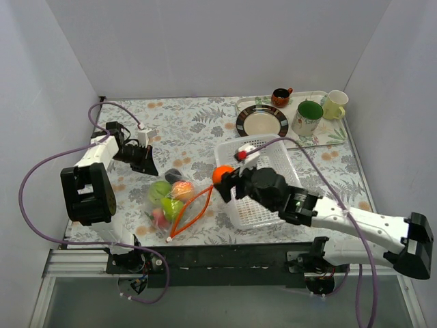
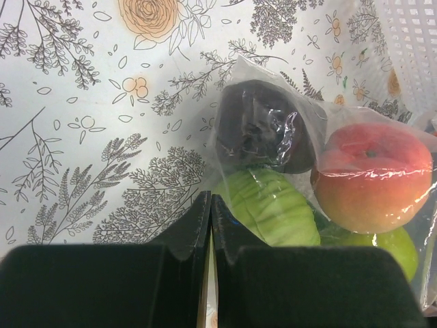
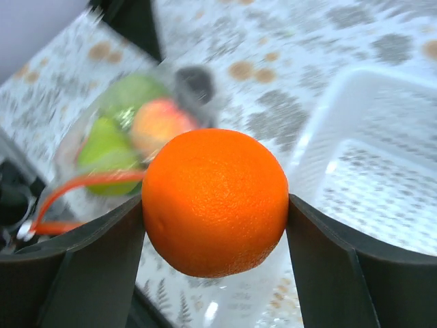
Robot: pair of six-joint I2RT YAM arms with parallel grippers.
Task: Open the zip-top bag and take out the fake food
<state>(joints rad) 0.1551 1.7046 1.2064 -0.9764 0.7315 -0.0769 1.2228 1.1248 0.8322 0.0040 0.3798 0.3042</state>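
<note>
On the table, beside the white basket, the zip-top bag lies with fruit inside, its clear edge pinched in the shut left gripper, while the right gripper, spread wide around the orange ball, could let that smooth, round ball slip and roll away.

The counter is covered in a pale cloth printed with grey leaves and orange flowers. A clear bag lies left of centre towards the near edge. A white mesh basket stands just beside it on the right. A tray sits in the far right corner.
</note>
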